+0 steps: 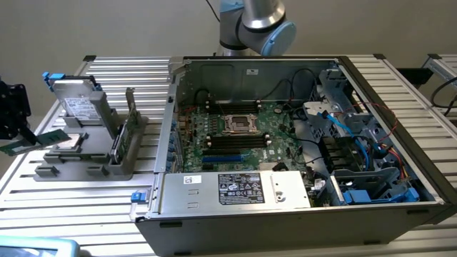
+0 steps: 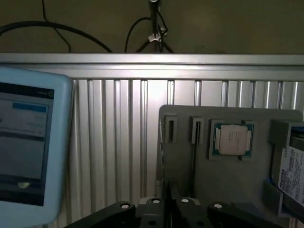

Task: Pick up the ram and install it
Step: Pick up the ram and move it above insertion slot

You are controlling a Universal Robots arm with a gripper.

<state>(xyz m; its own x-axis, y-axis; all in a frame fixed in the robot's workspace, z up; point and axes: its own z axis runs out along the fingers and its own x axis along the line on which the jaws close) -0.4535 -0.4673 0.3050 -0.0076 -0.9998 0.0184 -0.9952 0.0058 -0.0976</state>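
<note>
The hand (image 1: pixel 23 136) is cut off by the picture's edge in the exterior view, and 1 end of the ram (image 1: pixel 36 142) it grips runs right to that edge. The arm (image 1: pixel 257 24), far from the hand, is cut off too. In the wrist view, the screen (image 2: pixel 28 142) beside the hand is partly cut off and its words are blurry. Print on the chip (image 2: pixel 232 139) ahead of the hand is too small to read, like the hard drive (image 2: pixel 293 173) label.

table (image 1: pixel 71 209): ribbed bare metal, satin. tray (image 1: pixel 128 160): matt grey plastic. case (image 1: pixel 250 230): dull sheet metal. ram (image 1: pixel 32 142): green board. cpu (image 2: pixel 232 139) lid: smooth metal.
</note>
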